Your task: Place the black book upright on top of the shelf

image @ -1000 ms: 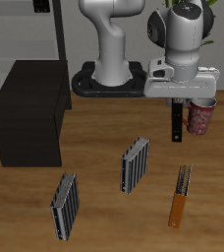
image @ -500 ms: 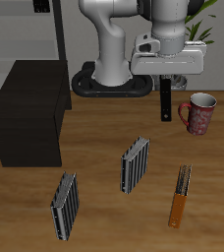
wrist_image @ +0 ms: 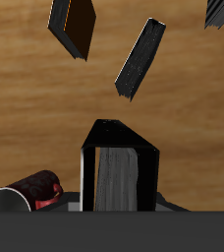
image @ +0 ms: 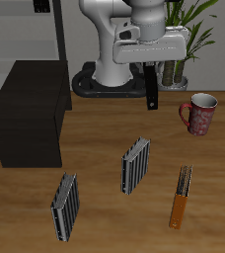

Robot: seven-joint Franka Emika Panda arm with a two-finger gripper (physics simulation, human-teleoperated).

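Shifted shelfward [image: 28, 114], gripper [image: 150, 67] pinches black book [image: 151, 89] aloft, past mug [image: 198, 113], above striped books [image: 135, 164]

A wooden desk [image: 95, 212] with a warm brown grain fills the scene under even light. Far back stand an open-frame shelving unit [image: 45, 30] and a green potted plant [image: 181, 25].
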